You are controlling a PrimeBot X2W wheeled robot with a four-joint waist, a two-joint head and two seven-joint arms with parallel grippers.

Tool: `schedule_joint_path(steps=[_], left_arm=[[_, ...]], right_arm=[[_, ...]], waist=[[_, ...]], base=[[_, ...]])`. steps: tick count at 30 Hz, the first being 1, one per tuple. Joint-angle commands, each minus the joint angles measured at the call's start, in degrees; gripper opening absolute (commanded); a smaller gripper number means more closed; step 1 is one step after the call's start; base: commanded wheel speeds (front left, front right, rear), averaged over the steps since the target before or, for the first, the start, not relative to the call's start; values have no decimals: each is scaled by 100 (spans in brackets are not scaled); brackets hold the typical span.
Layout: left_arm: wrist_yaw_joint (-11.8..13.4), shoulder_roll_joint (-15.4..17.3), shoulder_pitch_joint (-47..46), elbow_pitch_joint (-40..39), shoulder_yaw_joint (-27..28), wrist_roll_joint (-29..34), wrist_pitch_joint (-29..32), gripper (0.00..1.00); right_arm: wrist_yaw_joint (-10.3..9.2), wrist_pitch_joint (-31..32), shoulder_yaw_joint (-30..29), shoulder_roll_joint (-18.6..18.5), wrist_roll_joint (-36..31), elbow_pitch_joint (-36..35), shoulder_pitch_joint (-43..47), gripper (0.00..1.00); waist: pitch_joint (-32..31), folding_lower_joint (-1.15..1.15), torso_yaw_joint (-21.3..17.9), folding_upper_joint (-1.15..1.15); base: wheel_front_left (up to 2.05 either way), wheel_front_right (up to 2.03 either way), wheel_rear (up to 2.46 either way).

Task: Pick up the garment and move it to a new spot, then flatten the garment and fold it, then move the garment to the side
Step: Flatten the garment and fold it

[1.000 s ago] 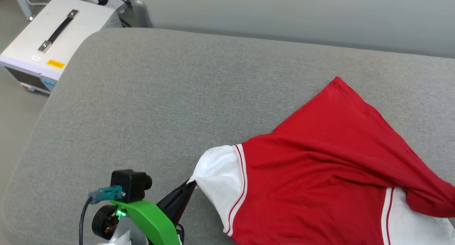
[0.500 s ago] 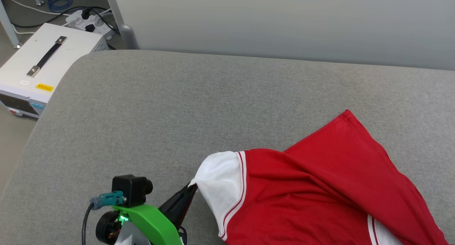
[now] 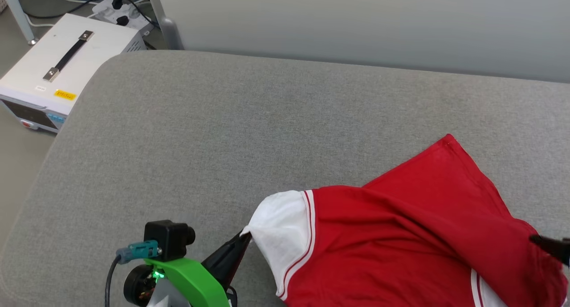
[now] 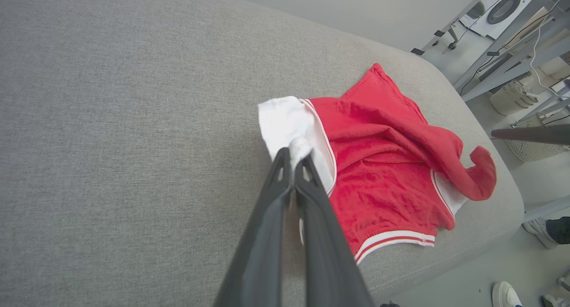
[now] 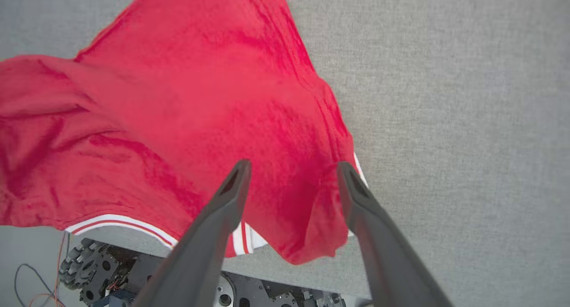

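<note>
While the left gripper [image 4: 294, 152] is clenched on the tip of the white sleeve [image 4: 285, 120], its two dark fingers pressed together with the cloth pinched between them, the right gripper [image 5: 292, 166] stands released, jaws spread wide and nothing caught in them. In the head view the left gripper [image 3: 246, 236] reaches up from the lower left, and the sleeve is drawn to a point at its fingertips. The right gripper's fingers hang above the red body of the shirt [image 5: 178, 97]; one dark finger shows at the right edge of the head view, just beside a rumpled red fold.

The shirt [image 3: 401, 235] lies crumpled on the grey cushion [image 3: 222, 133], toward its right and near side. One red corner points away from the robot. A thick red fold runs across the body and partly covers the second white sleeve [image 4: 449, 195]. A red-and-white striped band [image 4: 392, 240] lies at the side nearest the cushion's front edge.

Beyond the cushion's far left corner, a white box with a black handle [image 3: 67, 53] sits on the floor, with a power strip [image 3: 120, 8] behind it. A pale wall [image 3: 356, 22] runs behind the cushion. Shoes [image 4: 507, 293] show on the floor in the left wrist view.
</note>
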Motion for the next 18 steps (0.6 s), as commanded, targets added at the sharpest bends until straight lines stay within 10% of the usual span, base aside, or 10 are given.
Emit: schedule_joint_path(steps=[1, 18], left_arm=[[-33, -44, -43, -25, 1, 7, -46, 0], [-266, -318, -632, -176, -176, 235, -99, 0]], right_arm=[[-4, 100, 88, -47, 51, -117, -262, 100], [-4, 289, 915, -670, -764, 1213, -2615, 100]], waist=[[193, 0, 118, 0], [1688, 0, 1130, 0]], base=[[0, 0, 0], [0, 0, 0]])
